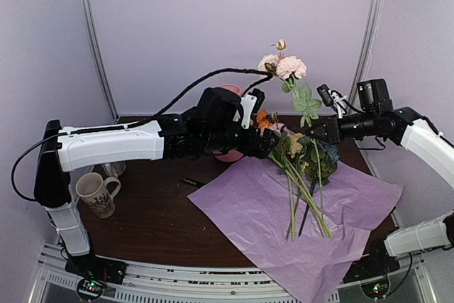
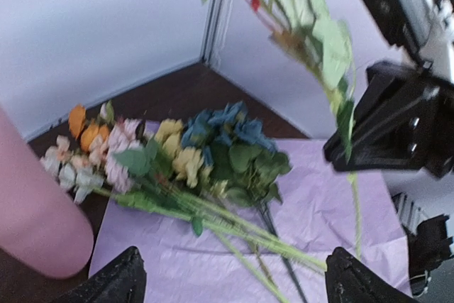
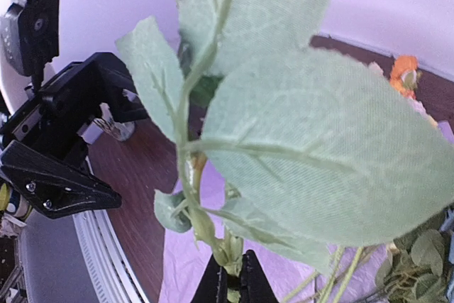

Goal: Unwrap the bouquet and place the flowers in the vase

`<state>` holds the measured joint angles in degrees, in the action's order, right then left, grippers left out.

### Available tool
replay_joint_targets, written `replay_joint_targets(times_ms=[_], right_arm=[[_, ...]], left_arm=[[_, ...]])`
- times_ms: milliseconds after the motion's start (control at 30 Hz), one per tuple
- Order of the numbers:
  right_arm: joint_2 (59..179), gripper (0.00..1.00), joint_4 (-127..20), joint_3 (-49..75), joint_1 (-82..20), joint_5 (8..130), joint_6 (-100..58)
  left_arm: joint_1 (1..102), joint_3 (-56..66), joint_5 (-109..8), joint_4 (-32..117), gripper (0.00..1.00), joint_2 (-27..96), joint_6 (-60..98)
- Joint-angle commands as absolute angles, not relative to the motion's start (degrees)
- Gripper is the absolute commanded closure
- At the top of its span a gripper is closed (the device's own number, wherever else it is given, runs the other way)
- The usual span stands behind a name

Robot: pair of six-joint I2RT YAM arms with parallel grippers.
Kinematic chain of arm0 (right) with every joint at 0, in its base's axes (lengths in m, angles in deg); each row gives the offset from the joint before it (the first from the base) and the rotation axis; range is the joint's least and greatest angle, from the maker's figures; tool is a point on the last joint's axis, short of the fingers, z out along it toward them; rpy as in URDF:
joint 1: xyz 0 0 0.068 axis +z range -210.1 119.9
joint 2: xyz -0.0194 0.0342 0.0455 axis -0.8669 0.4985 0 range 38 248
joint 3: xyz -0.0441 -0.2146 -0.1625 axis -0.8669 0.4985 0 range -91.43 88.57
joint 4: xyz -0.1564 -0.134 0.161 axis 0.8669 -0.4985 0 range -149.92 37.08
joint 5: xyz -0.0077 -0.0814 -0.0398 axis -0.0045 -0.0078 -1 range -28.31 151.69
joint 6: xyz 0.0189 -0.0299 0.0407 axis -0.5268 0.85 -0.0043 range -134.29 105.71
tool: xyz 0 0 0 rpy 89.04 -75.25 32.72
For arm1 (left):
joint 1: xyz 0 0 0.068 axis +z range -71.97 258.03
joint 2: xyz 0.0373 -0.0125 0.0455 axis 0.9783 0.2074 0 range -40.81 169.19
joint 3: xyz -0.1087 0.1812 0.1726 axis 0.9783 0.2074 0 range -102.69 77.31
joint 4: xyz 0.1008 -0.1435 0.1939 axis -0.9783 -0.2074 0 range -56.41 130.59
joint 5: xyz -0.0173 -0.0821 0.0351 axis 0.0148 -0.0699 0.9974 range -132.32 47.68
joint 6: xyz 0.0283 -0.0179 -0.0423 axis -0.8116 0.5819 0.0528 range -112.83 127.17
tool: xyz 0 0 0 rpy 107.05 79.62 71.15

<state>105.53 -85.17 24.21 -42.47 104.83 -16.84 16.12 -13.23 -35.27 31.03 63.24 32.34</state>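
Observation:
The bunch of flowers [image 1: 303, 168] lies unwrapped on the spread pink-lilac tissue paper [image 1: 284, 225], blooms toward the back. Seen from the left wrist, the flowers [image 2: 206, 157] lie just ahead of my left gripper [image 2: 230, 285], which is open and holds nothing. My right gripper [image 1: 313, 130] is shut on the stem of a pink peony [image 1: 289, 67] and holds it upright above the bunch. The right wrist view shows the fingers [image 3: 245, 282] clamped on the green stem [image 3: 202, 221], with big leaves filling the frame. The pink vase [image 1: 228, 91] stands behind the left arm, mostly hidden, and close at the left as the vase [image 2: 35, 225] in the left wrist view.
A patterned mug [image 1: 96, 193] and a clear glass [image 1: 113, 169] stand at the table's left. A short dark strip [image 1: 193, 182] lies on the wood by the paper's left corner. The two grippers are close together over the flower heads.

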Motion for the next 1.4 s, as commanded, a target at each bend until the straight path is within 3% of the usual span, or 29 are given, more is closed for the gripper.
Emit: replay_joint_targets(times_ms=[0,133,233,267,300,367,533,600,767,933,1033,1233,1333,1367], right_arm=[[99.54,1.00,-61.72,29.92,-42.52,112.26,-28.30],[100.12,1.00,-56.17,29.04,-42.52,115.77,-34.26],[100.17,1.00,-53.49,28.49,-42.52,117.13,-36.62],[100.33,1.00,-53.01,28.15,-42.58,117.46,-37.03],[100.46,1.00,-52.63,27.82,-42.53,118.21,-37.35],[100.52,1.00,-51.97,27.19,-42.37,119.33,-37.53],[100.84,1.00,-50.31,26.52,-41.88,120.55,-38.89],[100.99,1.00,-50.12,26.60,-41.50,120.58,-39.27],[101.06,1.00,-49.16,27.35,-41.03,120.86,-39.35],[101.06,1.00,-47.56,28.63,-41.04,120.89,-40.02],[100.93,1.00,-47.20,28.97,-41.02,121.02,-40.10],[100.28,1.00,-48.48,29.24,-41.02,120.68,-38.66],[100.06,1.00,-49.65,29.37,-41.02,120.48,-37.50],[100.04,0.95,-49.85,29.40,-41.02,120.67,-37.25]], left_arm=[[16.24,-21.65,-42.40,37.83,0.09,66.61,27.26],[16.24,-24.59,-44.23,39.88,0.15,68.43,25.79],[16.24,-21.04,-48.83,47.01,0.27,67.95,25.60],[16.24,-19.83,-50.03,49.20,0.20,67.77,25.84],[16.24,-19.36,-50.46,50.19,0.05,67.80,26.11],[16.24,-21.81,-51.52,48.69,0.02,68.78,25.58],[16.31,-32.74,-53.88,38.15,0.08,74.21,24.27],[16.33,-35.44,-55.65,36.37,0.18,75.80,24.50],[17.48,-37.19,-61.19,38.48,0.57,78.47,30.23],[17.67,-36.19,-62.00,42.12,0.63,78.22,31.96],[17.68,-36.78,-61.56,42.54,0.78,78.31,31.87],[17.71,-37.30,-61.78,42.77,0.89,78.64,32.04],[17.74,-37.52,-62.20,42.51,1.00,78.77,32.01],[17.80,-37.46,-62.15,42.26,1.00,78.79,32.04]])
